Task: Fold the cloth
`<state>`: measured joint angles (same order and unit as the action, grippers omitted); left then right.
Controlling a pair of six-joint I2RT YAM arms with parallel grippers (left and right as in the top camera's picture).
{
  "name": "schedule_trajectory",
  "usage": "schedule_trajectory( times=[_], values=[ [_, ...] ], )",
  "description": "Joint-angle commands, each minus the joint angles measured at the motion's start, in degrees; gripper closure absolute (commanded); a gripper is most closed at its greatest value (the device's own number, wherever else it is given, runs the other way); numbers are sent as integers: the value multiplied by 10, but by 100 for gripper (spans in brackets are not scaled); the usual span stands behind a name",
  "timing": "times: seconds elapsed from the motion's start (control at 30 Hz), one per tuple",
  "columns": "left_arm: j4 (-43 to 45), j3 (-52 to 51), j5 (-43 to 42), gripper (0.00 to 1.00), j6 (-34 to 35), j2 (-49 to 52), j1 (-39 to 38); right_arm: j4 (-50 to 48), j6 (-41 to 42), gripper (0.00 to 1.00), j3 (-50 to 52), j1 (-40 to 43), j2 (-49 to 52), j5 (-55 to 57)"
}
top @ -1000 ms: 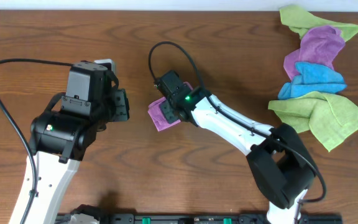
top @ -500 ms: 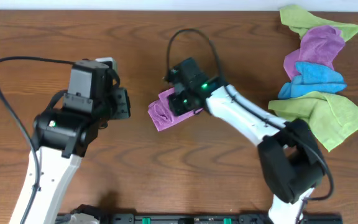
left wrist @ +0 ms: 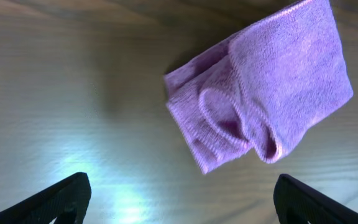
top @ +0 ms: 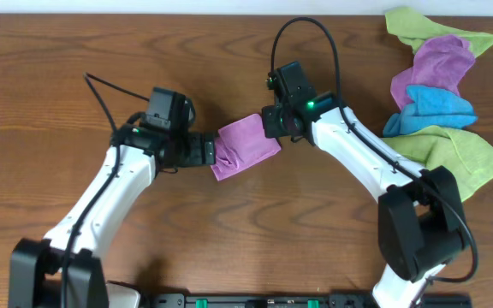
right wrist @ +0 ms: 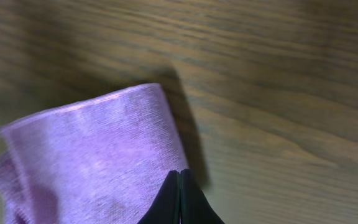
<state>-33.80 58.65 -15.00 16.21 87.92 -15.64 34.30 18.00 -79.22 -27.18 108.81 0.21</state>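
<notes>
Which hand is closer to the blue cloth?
Right. The right gripper is at the folded cloth on the side toward the blue cloth; the left gripper is at the opposite side.

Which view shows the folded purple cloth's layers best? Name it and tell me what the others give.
Left wrist: the cloth lies nearly whole in frame, layers and hem loops sharp. Overhead shows it small, between the left gripper and right gripper, folds unreadable. Right wrist shows one smooth, blurred end behind its shut fingertips.
</notes>
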Motion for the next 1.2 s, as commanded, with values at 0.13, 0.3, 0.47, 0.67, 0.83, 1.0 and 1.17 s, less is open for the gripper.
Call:
schedule_trajectory(
  times=[0.13,0.3,0.47,0.67,0.83,1.0,1.17],
  values=[
    [130,-88,-102,5,23,25,0,-8,28,99,-10,21,57,34],
    [211,-140,-112,5,48,28,0,-18,28,98,-10,29,77,32],
    [263,-172,-120,5,79,35,0,-38,28,99,-10,25,85,-9],
    [294,-181,-143,5,111,71,-1,-43,28,99,-10,7,85,-43],
    [319,-181,-169,5,132,107,-2,-42,28,99,-10,-11,85,-51],
    [332,-181,-181,5,143,113,-2,-43,29,99,-10,-17,85,-52],
    [333,-181,-178,5,143,114,-6,-43,32,99,-10,-19,85,-57]
  ],
)
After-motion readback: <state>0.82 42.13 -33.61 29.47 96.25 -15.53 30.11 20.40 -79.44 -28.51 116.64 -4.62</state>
